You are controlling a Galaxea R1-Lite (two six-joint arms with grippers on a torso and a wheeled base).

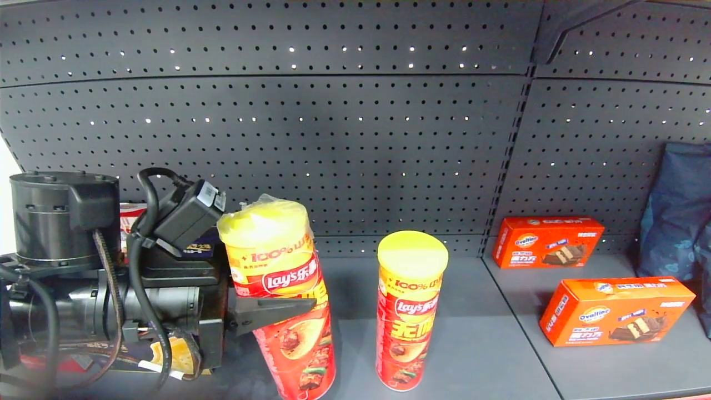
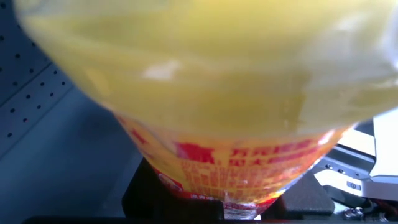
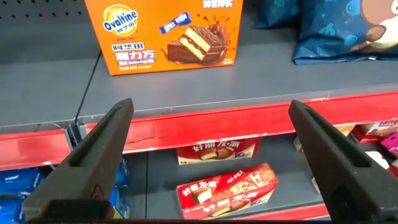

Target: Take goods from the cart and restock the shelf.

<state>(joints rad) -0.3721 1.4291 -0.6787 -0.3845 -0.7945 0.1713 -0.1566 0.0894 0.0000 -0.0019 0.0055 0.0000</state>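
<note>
The left gripper [image 1: 278, 311] has its fingers clamped on a chip can [image 1: 275, 255] at mid-height. The can leans slightly over the shelf [image 1: 472, 355], near a second can [image 1: 411, 311] standing upright. The right gripper [image 3: 210, 109] has its fingers spread wide, facing an orange box [image 3: 165, 34].

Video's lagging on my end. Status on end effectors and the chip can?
Left end effector shut on chip can, can tilted over shelf. Right end effector open, holding nothing. Second can upright beside it, apart.

bare shelf [image 1: 477, 322] between standing can [image 1: 411, 311], orange boxes [image 1: 614, 311]
</note>
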